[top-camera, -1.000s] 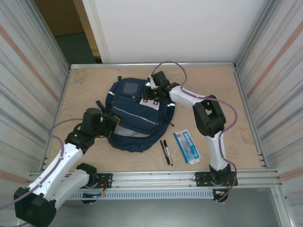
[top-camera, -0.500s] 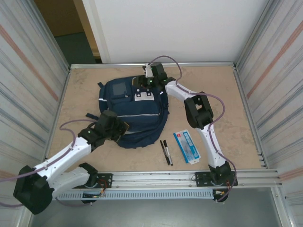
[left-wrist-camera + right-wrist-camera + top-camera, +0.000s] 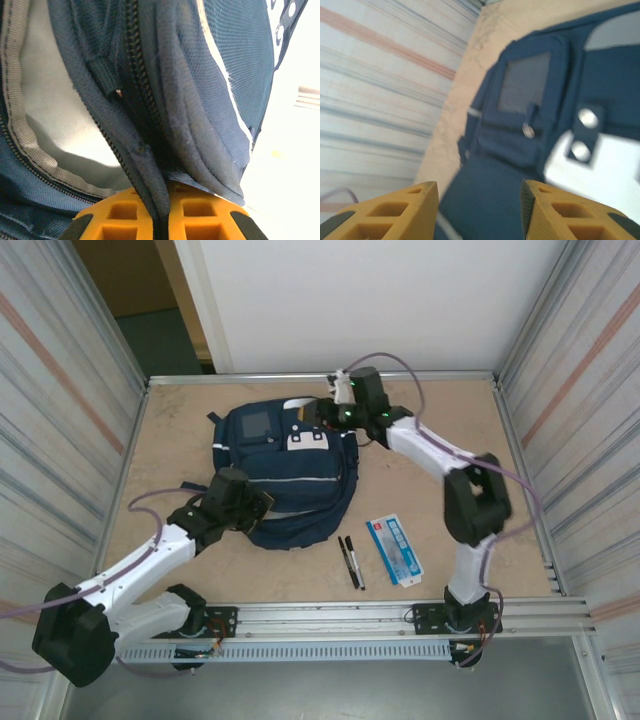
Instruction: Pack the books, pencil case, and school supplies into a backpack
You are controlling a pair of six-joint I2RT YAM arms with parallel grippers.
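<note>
The backpack (image 3: 288,478) is lying in the centre-left of the top view with its top pointing toward the far wall. It is now sitting much as it was a moment ago. The left gripper (image 3: 252,506) is still clamping the pack's lower-left edge. In the left wrist view its orange fingers (image 3: 205,216) are pressing together on a fold of navy fabric beside the zipper (image 3: 136,75), with the pale lining (image 3: 55,115) showing to the left of that fold. The right gripper (image 3: 336,415) has been pulling away upward. It was sitting over the white front patch (image 3: 308,440) a second ago and is now hovering over the upper part of the pack. Its fingers (image 3: 405,210) are standing spread with nothing between them, and the backpack (image 3: 530,100) is lying below them in the right wrist view. The two black pens (image 3: 350,560) and the blue-and-white box (image 3: 393,548) are waiting untouched on the table at the lower right of the pack, the pens just beside its lower edge. Judging from this, the right arm is repositioning to take hold of the pack. The left is probably holding the pack steady by its zipper edge, though how wide the mouth is open cannot be told.
</note>
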